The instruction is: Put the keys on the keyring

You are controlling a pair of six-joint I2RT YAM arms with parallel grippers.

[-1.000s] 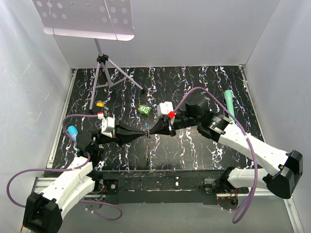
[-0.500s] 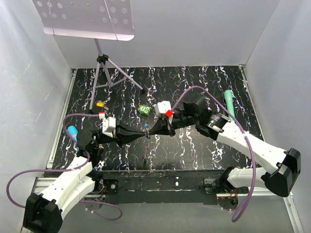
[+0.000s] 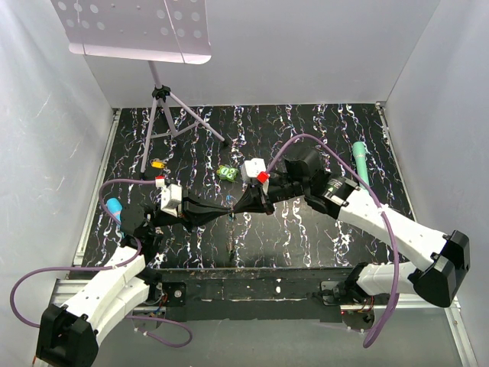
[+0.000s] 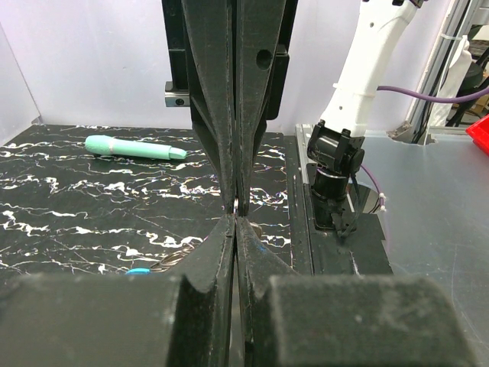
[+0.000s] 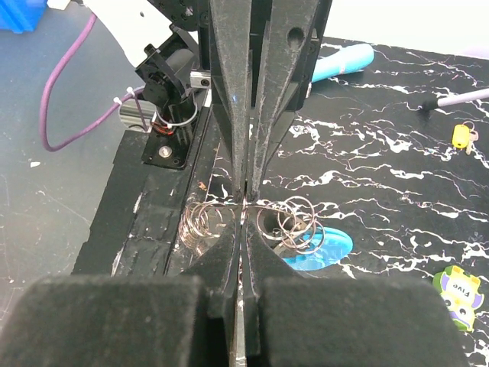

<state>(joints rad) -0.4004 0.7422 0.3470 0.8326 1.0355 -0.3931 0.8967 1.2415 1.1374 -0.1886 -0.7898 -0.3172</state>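
Centrally, left tool [image 4: 235, 222] closed, right tool [image 5: 243, 220] pinching keyring [image 5: 299, 229], coils partly hidden

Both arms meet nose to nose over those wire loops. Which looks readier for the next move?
Probably right: the keyring hangs at the right gripper's shut jaws, plain in its wrist view; the left gripper hides it from its own.

Two robot arms, the left arm [image 3: 114, 279] and the right arm [image 3: 382, 222], are reaching over one marbled table [image 3: 306, 237]. One teal marker [image 3: 360, 162], one light-blue cylinder [image 3: 114, 205], one green lumpy toy [image 3: 225, 173] and one yellow piece [image 3: 157, 164] are lying there; one tripod [image 3: 162, 115] is standing behind. One keyring [image 5: 294, 225] is carrying one blue clip [image 5: 325, 248].
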